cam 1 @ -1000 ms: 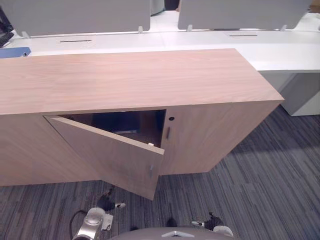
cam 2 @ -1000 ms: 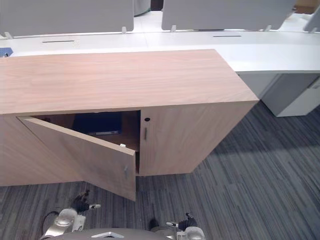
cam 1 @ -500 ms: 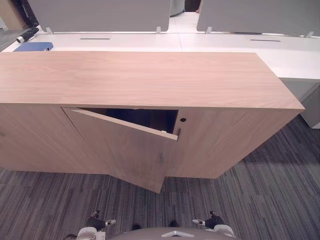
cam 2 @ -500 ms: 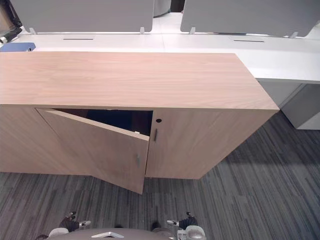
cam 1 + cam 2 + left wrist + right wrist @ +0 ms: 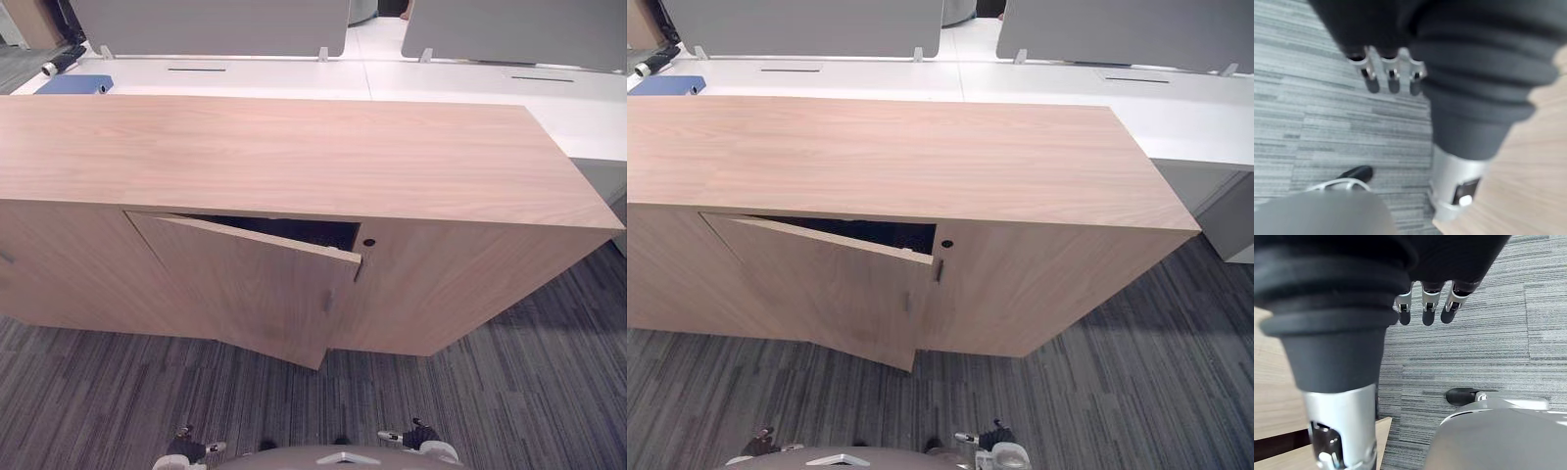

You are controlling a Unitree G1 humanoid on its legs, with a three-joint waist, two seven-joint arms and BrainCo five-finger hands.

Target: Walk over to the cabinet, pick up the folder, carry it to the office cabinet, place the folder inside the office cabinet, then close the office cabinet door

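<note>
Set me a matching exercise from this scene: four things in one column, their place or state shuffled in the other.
Things:
1. cabinet door
2. blue folder
3. right hand
4. grey screens

Place or state:
A. lying on the white desk behind the cabinet
B. standing upright along the desk's far edge
C. ajar
D. hanging over the carpet, holding nothing

Pairs: 1-C, 2-A, 3-D, 4-B.

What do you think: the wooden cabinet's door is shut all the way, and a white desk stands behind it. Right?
No. The door of the cabinet is partly open, swung outward with a dark gap behind it; the left eye view shows that. A white desk does stand behind the cabinet.
</note>
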